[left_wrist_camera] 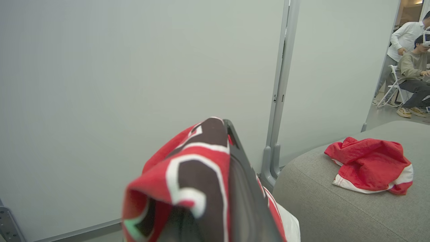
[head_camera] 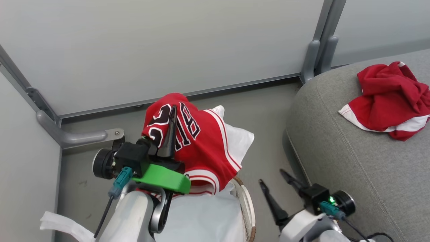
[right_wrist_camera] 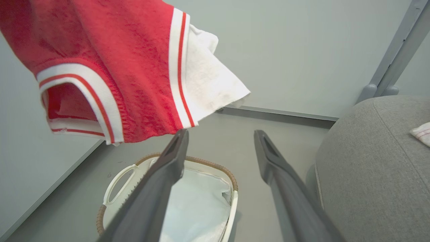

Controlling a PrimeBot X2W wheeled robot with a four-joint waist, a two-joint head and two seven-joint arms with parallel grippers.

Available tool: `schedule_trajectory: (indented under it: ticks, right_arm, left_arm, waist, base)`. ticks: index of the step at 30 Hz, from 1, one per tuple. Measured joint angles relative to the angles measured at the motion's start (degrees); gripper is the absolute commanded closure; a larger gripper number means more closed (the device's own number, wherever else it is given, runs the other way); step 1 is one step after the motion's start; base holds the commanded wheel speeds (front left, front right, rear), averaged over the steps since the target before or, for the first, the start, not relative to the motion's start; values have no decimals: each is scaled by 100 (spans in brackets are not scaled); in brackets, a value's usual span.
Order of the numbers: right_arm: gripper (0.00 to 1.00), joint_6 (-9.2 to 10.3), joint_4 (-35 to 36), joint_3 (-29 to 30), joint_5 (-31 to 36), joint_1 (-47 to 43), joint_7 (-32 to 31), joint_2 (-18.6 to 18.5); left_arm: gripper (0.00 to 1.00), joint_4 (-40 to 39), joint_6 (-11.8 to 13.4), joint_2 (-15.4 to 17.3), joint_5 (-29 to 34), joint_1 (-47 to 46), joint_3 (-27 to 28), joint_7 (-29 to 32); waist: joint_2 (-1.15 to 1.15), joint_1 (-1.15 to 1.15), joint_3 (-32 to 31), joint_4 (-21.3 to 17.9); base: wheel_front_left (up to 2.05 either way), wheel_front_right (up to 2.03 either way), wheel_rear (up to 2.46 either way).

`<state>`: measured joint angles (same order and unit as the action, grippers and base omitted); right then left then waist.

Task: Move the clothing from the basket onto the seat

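Left fingers [head_camera: 170, 134] pinched shut on the jersey [head_camera: 205, 148], which hangs limp above the basket [head_camera: 249, 208]; right fingers [head_camera: 272, 201] spread and empty; shorts [head_camera: 386, 97] already on the seat [head_camera: 329, 141]; jersey looks soft, light and slippery, so a bunched fold should hold best.

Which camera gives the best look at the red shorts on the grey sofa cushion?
The left wrist view: the crumpled red shorts with white trim lie whole on the grey fabric seat cushion. The head view crops them at its right edge; the right wrist view catches a white-trimmed corner.
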<state>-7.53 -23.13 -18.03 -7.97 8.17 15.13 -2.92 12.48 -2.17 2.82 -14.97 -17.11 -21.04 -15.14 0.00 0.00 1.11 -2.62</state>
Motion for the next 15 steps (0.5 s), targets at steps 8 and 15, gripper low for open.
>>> schedule_trajectory:
  ticks: [8,15]
  right_arm:
    - [0,0,85,-1425,7,834,1,10]
    - [0,0,-223,-1774,-1,1528,0,8]
  left_arm:
    - [100,34,40,0,-281,-196,-404,0]
    - [100,75,67,1,-535,-464,-989,1]
  waist:
    - [0,0,48,124]
    - [0,0,105,395]
  base:
    - [0,0,0]
    - [0,0,0]
